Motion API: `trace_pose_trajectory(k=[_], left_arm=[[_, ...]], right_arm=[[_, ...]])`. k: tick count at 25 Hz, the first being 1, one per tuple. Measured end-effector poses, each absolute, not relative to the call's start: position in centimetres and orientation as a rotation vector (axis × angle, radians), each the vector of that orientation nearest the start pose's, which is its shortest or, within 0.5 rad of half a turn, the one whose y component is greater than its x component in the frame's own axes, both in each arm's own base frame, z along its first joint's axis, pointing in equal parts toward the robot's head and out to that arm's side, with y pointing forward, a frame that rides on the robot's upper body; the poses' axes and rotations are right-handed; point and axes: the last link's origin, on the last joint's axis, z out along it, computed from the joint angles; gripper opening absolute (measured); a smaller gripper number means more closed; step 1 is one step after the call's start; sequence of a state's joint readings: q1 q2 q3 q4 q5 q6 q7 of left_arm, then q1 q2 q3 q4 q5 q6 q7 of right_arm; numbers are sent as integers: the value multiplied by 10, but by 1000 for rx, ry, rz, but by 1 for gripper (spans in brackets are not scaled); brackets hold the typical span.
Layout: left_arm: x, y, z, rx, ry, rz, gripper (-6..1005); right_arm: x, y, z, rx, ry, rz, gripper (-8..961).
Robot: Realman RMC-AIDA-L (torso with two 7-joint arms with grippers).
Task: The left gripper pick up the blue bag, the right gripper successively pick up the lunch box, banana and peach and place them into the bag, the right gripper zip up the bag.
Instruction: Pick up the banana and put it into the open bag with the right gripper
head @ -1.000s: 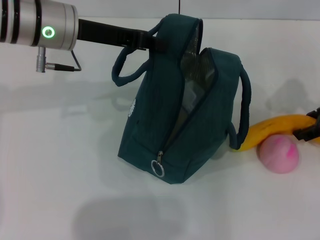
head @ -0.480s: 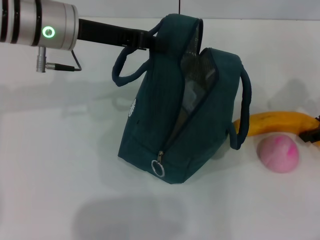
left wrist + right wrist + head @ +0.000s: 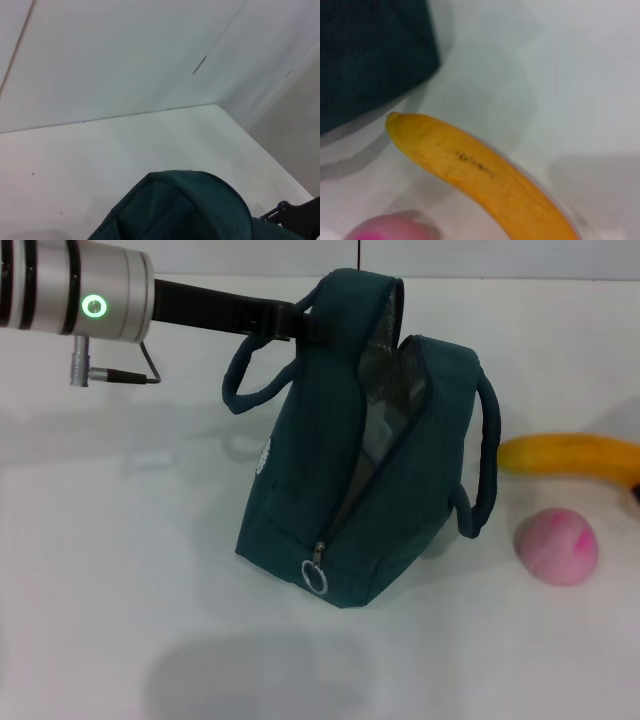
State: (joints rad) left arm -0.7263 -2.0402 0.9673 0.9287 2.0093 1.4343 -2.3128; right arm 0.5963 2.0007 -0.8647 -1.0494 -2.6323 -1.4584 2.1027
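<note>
The blue bag (image 3: 330, 490) stands upright on the white table with its zipper open. My left gripper (image 3: 303, 322) is shut on the bag's top edge at one handle and holds it up. The banana (image 3: 570, 455) is on or just over the table to the right of the bag. My right gripper (image 3: 634, 488) holds its far end, and only a dark sliver of the gripper shows at the frame edge. The peach (image 3: 556, 546) lies on the table in front of the banana. The right wrist view shows the banana (image 3: 475, 170), peach (image 3: 395, 227) and bag (image 3: 370, 50). The lunch box is hidden.
The bag's zipper ring pull (image 3: 316, 580) hangs low at its front end. The left wrist view shows the bag's top (image 3: 190, 205) and the table's far edge (image 3: 150, 111). White table surface (image 3: 120, 570) lies left and in front of the bag.
The banana has come away from beside the peach and moved right, away from the bag's side. The bag, the peach and my left arm have stayed put.
</note>
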Motion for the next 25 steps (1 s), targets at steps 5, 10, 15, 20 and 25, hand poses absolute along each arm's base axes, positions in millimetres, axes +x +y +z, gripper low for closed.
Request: trace_pose_trajectory(k=[5,10,15,20,25], left_arm=[[-160,402,23,-2645,-1230,-564,48],[-156,400,24,-2662,-1240,-562,48],[-154,397,31,-2680,-1276,-591,48],[-150,396,36,-2697,-1293,-617,48],[-149,397,35,-2696,-1291,-614,48]], right_arm=[[299,367,107,-2328,1010,-221,448],[272,356,132,-2272,775,-147,450],[231,362,138,-2221,459,-137,452],[199,375,126,-2272,236,-152,454],[162,383,100,-2398,67,-173,456]])
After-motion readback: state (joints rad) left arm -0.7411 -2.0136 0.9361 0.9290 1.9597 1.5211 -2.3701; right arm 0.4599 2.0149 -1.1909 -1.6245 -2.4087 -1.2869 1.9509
